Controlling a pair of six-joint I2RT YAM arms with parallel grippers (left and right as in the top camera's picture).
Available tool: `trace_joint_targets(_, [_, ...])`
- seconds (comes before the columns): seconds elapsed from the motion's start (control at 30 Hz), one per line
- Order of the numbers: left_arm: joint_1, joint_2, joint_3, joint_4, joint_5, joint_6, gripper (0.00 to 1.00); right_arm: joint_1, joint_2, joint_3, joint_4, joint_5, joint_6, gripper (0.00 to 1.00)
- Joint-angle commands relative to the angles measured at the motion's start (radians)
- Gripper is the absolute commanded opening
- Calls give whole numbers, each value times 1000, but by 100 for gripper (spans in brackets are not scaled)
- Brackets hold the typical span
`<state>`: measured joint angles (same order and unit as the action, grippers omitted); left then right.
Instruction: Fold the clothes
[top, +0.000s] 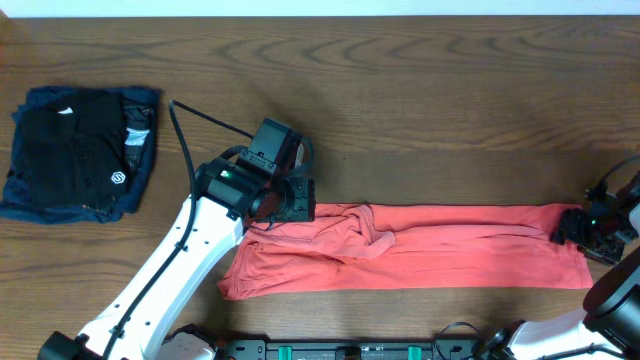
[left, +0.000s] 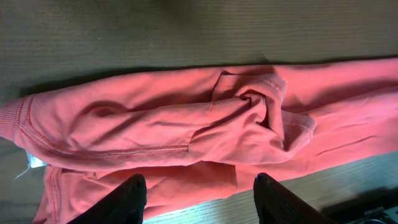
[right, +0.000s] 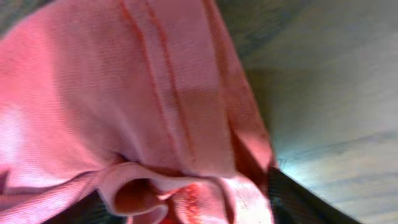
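Observation:
The clothes, a coral-red T-shirt (top: 450, 250), lie folded into one long band across the front of the table, rumpled at the left half. My left gripper (top: 297, 200) hovers over that rumpled left part. In the left wrist view it (left: 202, 186) is open, its dark fingertips (left: 134, 199) spread above the shirt (left: 155, 130) with nothing between them. My right gripper (top: 577, 228) is at the band's right end. In the right wrist view a bunched hem of the shirt (right: 124, 93) fills the gap of the gripper (right: 180, 199), pressed against one finger (right: 305, 202).
A folded black garment (top: 75, 145) lies on a folded navy one (top: 20, 195) at the far left. A black cable (top: 205, 120) runs from the left arm across the wood. The arm bases stand along the front edge (top: 330, 350).

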<state>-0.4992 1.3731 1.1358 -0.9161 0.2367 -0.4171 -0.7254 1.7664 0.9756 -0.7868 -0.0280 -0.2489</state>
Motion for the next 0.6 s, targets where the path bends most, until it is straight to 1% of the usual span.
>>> trace_joint_targets(0.0, [5,3,7,-3,-13,16,57,6,85,-38,40,-8,5,52])
trace_joint_targets(0.07, [5,3,7,-3,-21,17,57,6,85,-23,35,-11,6,28])
trace_joint_targets(0.1, [5,3,7,-2,-29,17,57,6,85,-13,31,-11,16,18])
trace_joint_targets(0.17, [6,3,7,3,-52,17,58,6,85,13,14,-10,35,11])
trace_joint_targets(0.33, [27,3,7,5,-54,17,58,6,85,89,-31,-10,45,2])
trace_joint_targets(0.47, [59,3,7,5,-53,17,57,6,84,195,-79,7,104,1])
trace_joint_targets(0.57, [82,3,7,3,-53,16,57,6,84,312,-156,63,149,1])
